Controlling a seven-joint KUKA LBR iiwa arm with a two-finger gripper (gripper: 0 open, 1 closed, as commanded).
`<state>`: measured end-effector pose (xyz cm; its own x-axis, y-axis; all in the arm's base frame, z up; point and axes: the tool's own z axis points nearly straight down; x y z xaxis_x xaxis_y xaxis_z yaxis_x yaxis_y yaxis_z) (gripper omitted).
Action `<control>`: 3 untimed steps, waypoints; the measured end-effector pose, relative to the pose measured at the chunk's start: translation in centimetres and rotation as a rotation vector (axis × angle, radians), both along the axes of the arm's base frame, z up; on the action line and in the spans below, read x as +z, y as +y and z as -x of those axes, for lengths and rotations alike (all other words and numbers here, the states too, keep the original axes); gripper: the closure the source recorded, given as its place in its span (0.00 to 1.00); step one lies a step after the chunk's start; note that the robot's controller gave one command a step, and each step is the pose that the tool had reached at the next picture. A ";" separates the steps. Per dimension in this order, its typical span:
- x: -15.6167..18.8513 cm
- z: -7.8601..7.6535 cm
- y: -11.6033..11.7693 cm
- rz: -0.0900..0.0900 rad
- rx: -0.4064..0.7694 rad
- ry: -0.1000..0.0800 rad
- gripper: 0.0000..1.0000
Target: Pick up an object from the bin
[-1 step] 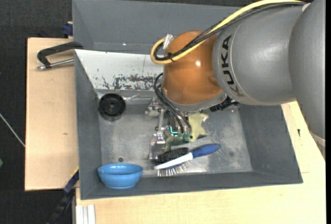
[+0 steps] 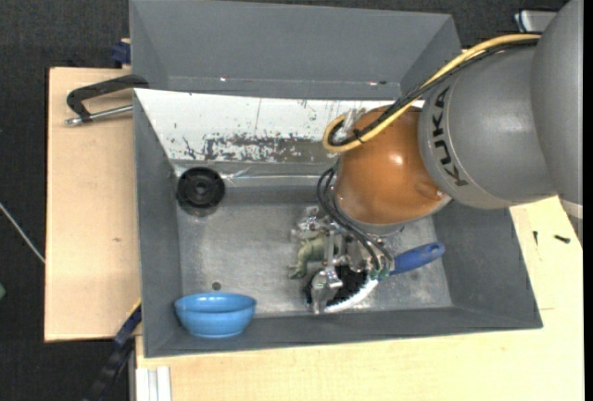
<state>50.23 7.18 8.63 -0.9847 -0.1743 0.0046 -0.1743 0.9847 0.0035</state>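
Four things counted: black cap (image 2: pixel 199 188) upper left, blue bowl (image 2: pixel 215 314) lower left, blue-handled tool (image 2: pixel 419 255) lower centre, green toy figure beside the claw. Spotted claw (image 2: pixel 335 277) low at tool's end, probably aiming; couldn't tell if clenched.

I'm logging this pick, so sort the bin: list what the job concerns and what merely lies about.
In play: gripper, low in the bin, front middle; blue-handled tool poking out from under it, rightward.
Lying about: black round cap, back left; blue bowl, front left corner; green toy figure, beside the gripper.
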 end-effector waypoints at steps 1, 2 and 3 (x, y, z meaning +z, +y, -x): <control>3.7 0.0 2.6 -0.001 0.375 -0.014 0.00; -1.4 -4.2 -2.6 -0.003 0.611 -0.018 0.00; -1.1 -4.5 -2.3 -0.002 0.612 -0.027 1.00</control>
<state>54.69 4.91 7.55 -0.7054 -0.7086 -0.0203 -0.7086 0.7056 -0.0068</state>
